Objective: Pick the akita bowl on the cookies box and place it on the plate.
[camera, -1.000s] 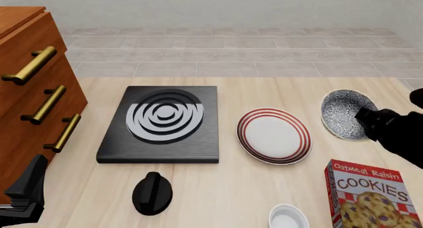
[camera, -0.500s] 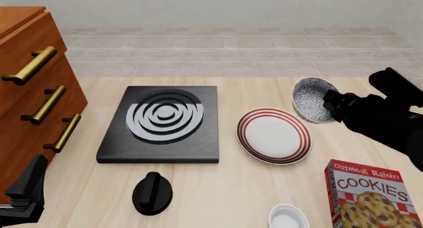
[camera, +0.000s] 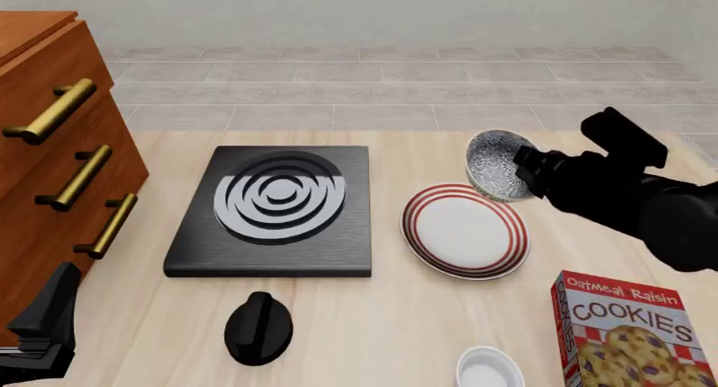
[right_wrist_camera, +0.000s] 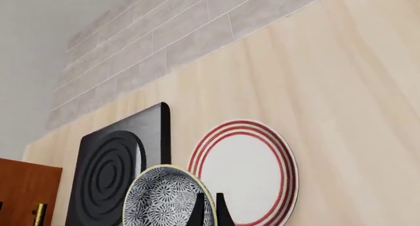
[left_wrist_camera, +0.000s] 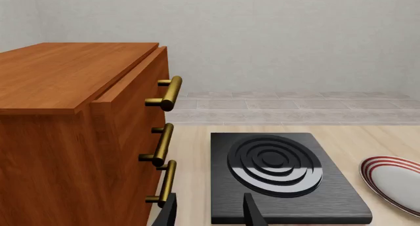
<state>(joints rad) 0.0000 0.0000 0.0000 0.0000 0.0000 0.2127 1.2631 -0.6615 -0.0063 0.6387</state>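
Above the table: the right gripper (camera: 523,173) pinches the bowl (camera: 495,165) by its rim, tilted, just beyond the plate (camera: 465,230).
Left gripper (left_wrist_camera: 208,212): spread, idle near the stove (camera: 276,209).
Risk: thin rim grip, so the bowl may slip or land off-centre.

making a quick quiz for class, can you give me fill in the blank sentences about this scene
1. The right gripper is shut on the rim of the akita ____.
2. The plate has ____ rings around its rim.
3. The cookies box has nothing on ____ of it.
4. The left gripper is ____ and holds nothing.

Missing words: bowl; red; top; open
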